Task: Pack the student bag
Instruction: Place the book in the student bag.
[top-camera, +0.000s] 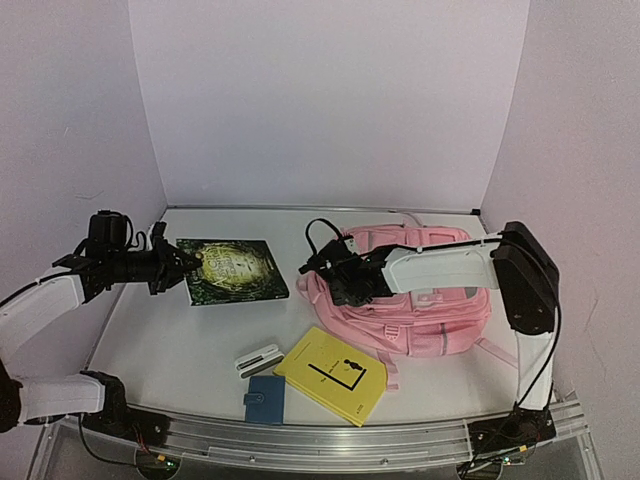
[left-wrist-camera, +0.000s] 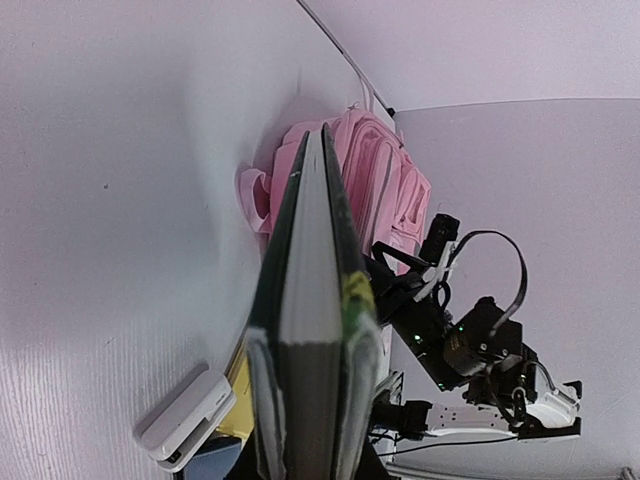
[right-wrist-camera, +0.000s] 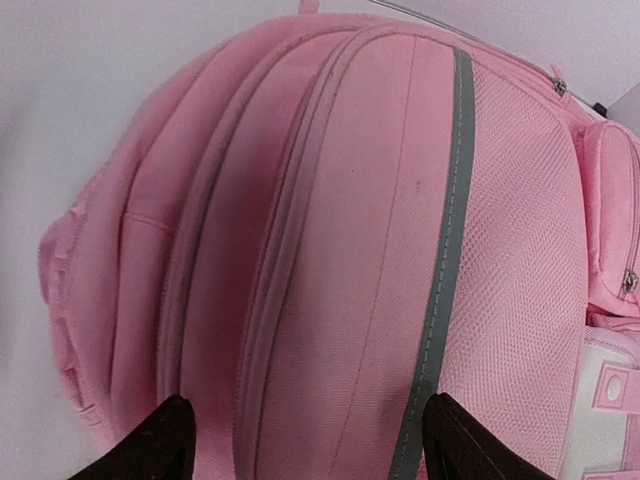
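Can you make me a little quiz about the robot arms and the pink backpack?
1. Fill in: the right arm's jaws stand ____ above the student bag.
2. What do the left arm's jaws grip? A) green book B) blue pouch C) white case
3. True or false: the yellow book is inside the bag.
Key: 1 open; 2 A; 3 false, the yellow book lies on the table.

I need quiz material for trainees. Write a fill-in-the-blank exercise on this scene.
1. The dark green book is clamped by the ___.
2. The right gripper hangs open over the pink ___.
3. Between that bag and the small blue case lies a second book, coloured ___.
Missing words: left gripper; backpack; yellow.
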